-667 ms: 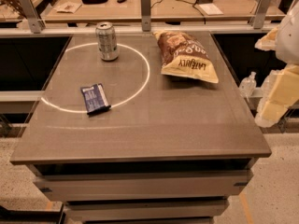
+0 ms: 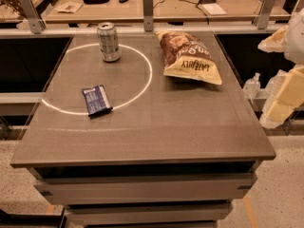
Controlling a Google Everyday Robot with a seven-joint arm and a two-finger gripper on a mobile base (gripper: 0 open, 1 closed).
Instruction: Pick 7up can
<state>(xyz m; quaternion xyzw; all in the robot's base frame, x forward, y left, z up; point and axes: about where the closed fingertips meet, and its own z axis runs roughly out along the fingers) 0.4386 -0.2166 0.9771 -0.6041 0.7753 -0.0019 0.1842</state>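
The 7up can (image 2: 109, 42) stands upright at the far left of the grey table, just inside the far edge of a white circle marked on the top. It is silvery-grey with a shiny rim. My gripper (image 2: 281, 104) shows as pale cream parts at the right edge of the camera view, beyond the table's right side. It is far from the can and holds nothing that I can see.
A brown-and-yellow chip bag (image 2: 189, 56) lies at the far right of the table (image 2: 156, 132). A flat dark blue packet (image 2: 96, 99) lies on the circle's near edge. A rail with metal posts (image 2: 148, 4) runs behind the table, with a cluttered bench beyond.
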